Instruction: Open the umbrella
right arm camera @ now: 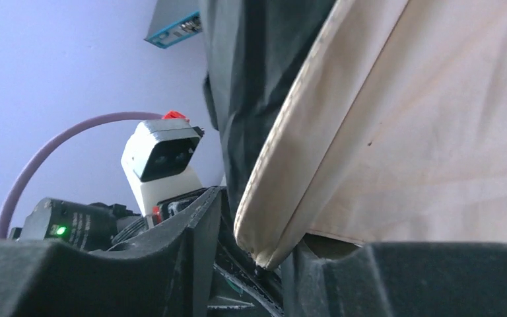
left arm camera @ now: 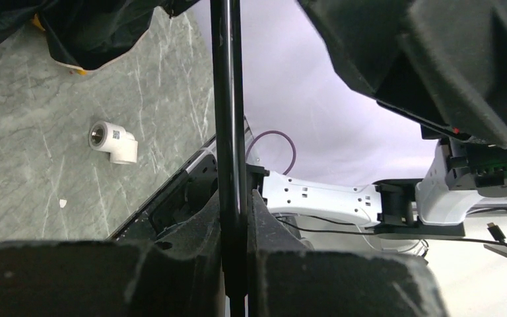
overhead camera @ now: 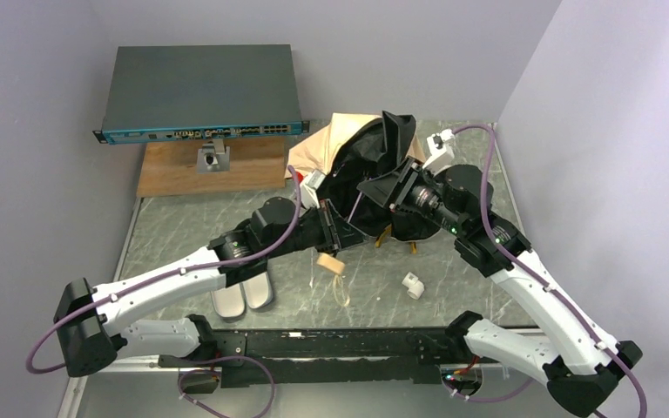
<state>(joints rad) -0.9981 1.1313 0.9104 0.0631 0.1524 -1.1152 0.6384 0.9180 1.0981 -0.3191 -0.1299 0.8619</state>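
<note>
Two grippers to enter. Left one first? (Clerk)

Left gripper [left arm camera: 234,221]: jaws closed tight on the black shaft [left arm camera: 228,99], which runs straight up from between the pads. Nothing else is in the grip. (Checker)

Right one? (Clerk)

Right gripper [right arm camera: 254,244]: jaws partly apart. A folded cream hem of the canopy [right arm camera: 396,132] hangs down into the gap. I cannot tell whether the hem is pinched or only lying between the fingers. (Checker)

Location of the umbrella [overhead camera: 368,152]? (Clerk)

Held up over the back centre of the grey-green marbled table [overhead camera: 183,231], between the two wrists and the rear wall. It is a crumpled, half-spread bundle. The black underside is bunched up toward the camera, and cream fabric shows behind it and to its left. The left arm reaches in from the near left and the right arm from the near right. The small tan handle [overhead camera: 329,263] is just on the near side of the left gripper, with a pale loop [overhead camera: 340,292] trailing toward the arm bases. (Checker)

Other stock on the table? (Clerk)

- One white pipe elbow fitting [overhead camera: 413,285], near centre and apart from the umbrella.
- Two lavender-grey oval case shells [overhead camera: 244,296], side by side beside the left forearm.
- One wooden board [overhead camera: 183,170] at back left, near the cream fabric's edge.
- One network switch [overhead camera: 200,87], grey with a blue port face, above and behind the board.
- Small yellow bits at the canopy's near edge, too small to identify. (Checker)
</note>
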